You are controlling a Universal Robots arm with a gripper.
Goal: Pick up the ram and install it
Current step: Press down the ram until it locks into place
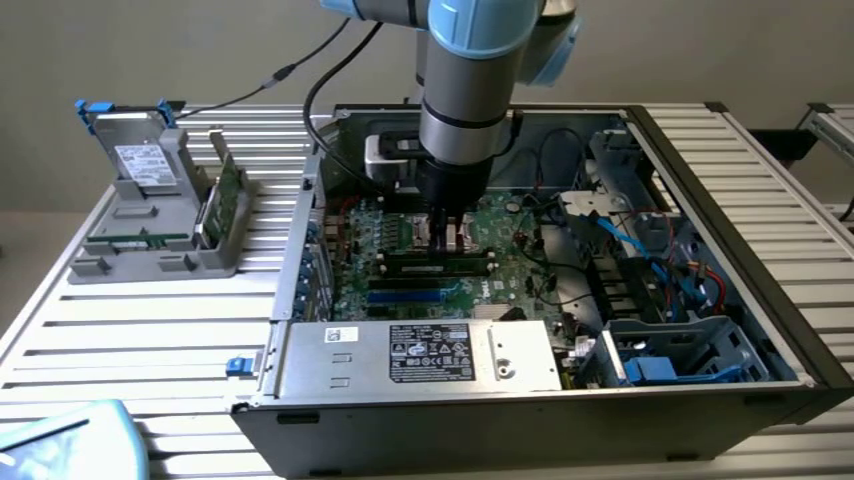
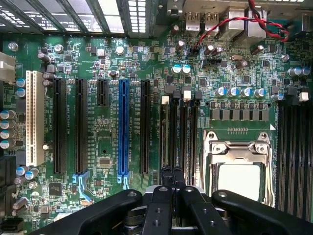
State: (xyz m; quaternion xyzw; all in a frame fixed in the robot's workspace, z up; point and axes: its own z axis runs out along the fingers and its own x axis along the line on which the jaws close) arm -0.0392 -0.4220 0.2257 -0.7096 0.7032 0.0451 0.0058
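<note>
Closest to the wrist cam is the gripper (image 2: 172,177), fingers pinched together right over the motherboard (image 2: 117,63), hovering at the end of the black memory slots (image 2: 178,132) next to the CPU socket (image 2: 238,164). In the exterior view the gripper (image 1: 450,232) sits down inside the open PC case (image 1: 747,190), and the ram (image 1: 434,266) stands on edge in a slot just below the fingertips. Can't tell if the fingers touch it. A grey rack (image 1: 147,215) with spare cards sits on the exterior view's left.

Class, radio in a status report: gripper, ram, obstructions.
Gripper shut, low over motherboard. Ram looks seated, just beside it. No obstruction seen.
</note>
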